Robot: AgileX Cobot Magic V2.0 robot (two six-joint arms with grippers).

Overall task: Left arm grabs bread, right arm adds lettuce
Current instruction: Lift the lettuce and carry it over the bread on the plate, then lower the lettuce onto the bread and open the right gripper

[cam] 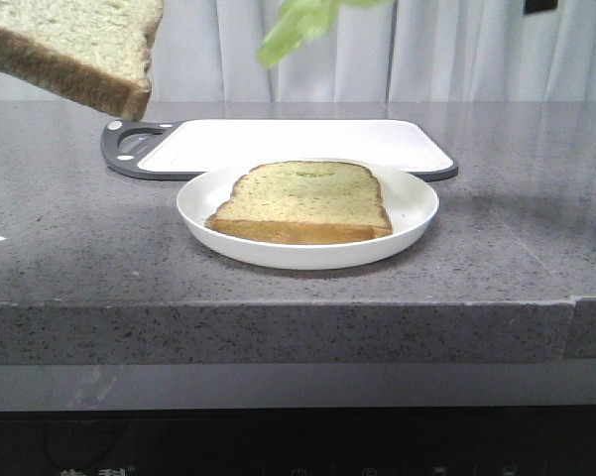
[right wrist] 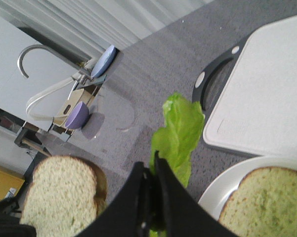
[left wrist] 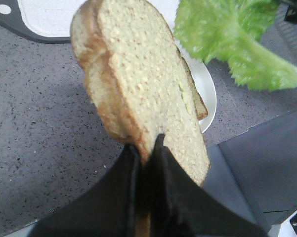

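Note:
My left gripper (left wrist: 146,143) is shut on the crust edge of the thick bread slice (left wrist: 143,84) and holds it in the air. In the front view the bread (cam: 79,50) hangs at the top left, above the counter. My right gripper (right wrist: 150,165) is shut on the ruffled green lettuce leaf (right wrist: 180,133), which hangs at the top centre of the front view (cam: 293,30), above and behind the white plate (cam: 417,208). A second, flatter slice (cam: 302,198) lies on that plate. The lettuce also shows in the left wrist view (left wrist: 227,39). Neither gripper shows in the front view.
A white cutting board with a dark rim and handle (cam: 298,139) lies behind the plate on the grey speckled counter. A sink with a curved tap (right wrist: 29,54) and a purple cup (right wrist: 78,114) is off to the left side. The counter's front edge is near.

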